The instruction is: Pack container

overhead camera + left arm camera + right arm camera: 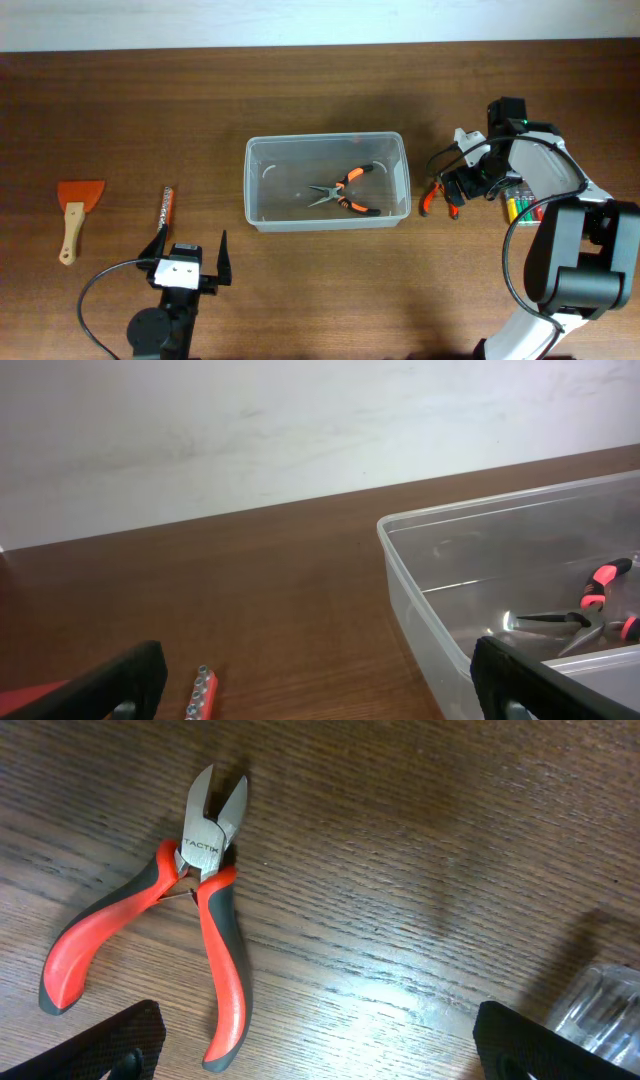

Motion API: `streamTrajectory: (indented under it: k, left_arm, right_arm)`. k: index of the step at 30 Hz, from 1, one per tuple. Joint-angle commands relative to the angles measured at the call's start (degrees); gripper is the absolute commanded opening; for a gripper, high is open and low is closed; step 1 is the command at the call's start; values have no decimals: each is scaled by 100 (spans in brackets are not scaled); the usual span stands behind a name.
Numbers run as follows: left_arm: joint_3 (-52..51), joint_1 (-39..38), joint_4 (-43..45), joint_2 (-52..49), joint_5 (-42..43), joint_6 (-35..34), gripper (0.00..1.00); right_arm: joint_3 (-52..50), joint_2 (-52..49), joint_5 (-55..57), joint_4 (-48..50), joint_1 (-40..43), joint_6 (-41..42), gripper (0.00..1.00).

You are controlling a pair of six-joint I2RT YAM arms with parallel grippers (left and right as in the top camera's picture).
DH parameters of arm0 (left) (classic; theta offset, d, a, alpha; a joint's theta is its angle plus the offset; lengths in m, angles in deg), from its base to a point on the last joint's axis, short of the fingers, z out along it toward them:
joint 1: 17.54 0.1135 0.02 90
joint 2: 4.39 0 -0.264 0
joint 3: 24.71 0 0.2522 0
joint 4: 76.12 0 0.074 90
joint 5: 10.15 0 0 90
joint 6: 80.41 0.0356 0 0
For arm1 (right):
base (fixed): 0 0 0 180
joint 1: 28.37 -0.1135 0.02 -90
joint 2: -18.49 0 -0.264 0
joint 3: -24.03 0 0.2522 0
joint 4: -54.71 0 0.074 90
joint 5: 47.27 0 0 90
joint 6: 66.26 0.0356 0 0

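Container (282, 186) sits mid-counter (300, 80), orange-handled pliers (345, 190) lying inside. Right pincer (315, 1020) is spread wide, hovering over red cutters (203, 850) just off the container's right end. Left pincer (190, 248) gapes wide too, near the front edge.

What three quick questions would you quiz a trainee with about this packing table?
1. True or false: the container is empty.
2. Which tool lies nearest the right gripper? A: a scraper. B: the red-handled cutters. C: a hammer.
3. How many items lie on the table to the left of the container?

Key: 1 false, since orange-handled pliers lie inside. 2 B. 3 two: the scraper and the bit strip.
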Motion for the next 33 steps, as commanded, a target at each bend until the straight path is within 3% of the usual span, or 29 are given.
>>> streamTrajectory:
  k: [1, 33]
  left_arm:
    - [-42, 28, 15, 28, 39, -33, 99]
    - [-42, 28, 15, 28, 39, -33, 99]
  right_arm:
    - [-11, -37, 26, -4, -138, -42, 99]
    - [-13, -358, 223, -61, -262, 153, 99]
